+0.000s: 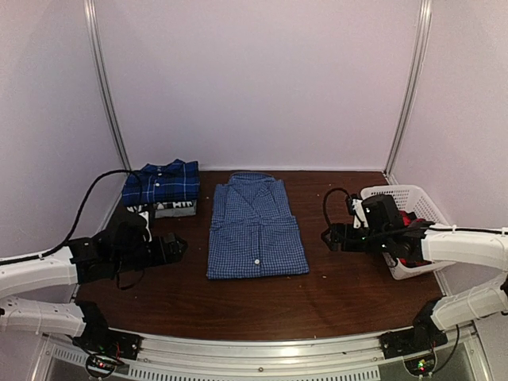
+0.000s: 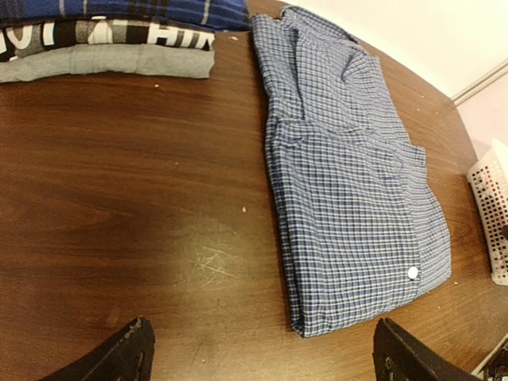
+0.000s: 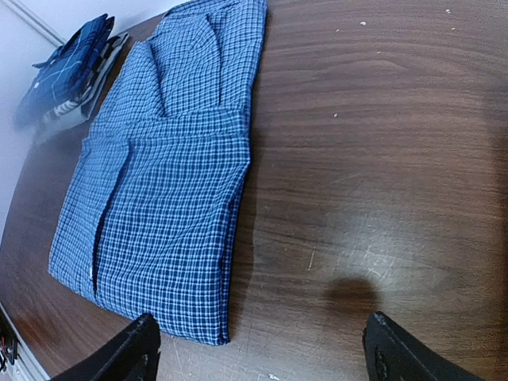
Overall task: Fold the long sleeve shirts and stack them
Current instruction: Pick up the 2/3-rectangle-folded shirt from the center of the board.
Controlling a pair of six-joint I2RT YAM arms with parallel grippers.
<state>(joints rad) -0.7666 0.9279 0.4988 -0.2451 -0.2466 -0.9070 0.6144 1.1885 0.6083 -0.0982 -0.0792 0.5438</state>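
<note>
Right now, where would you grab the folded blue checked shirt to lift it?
By its two long side edges, each arm coming from its own side. The blue checked shirt lies flat and wide between the open left gripper and the open right gripper. A pinch at one spot might let the folds fall open.

you can see large white block letters on a folded black garment lying under the darker blue plaid shirt. they're partly hidden, so no word can be read.
</note>
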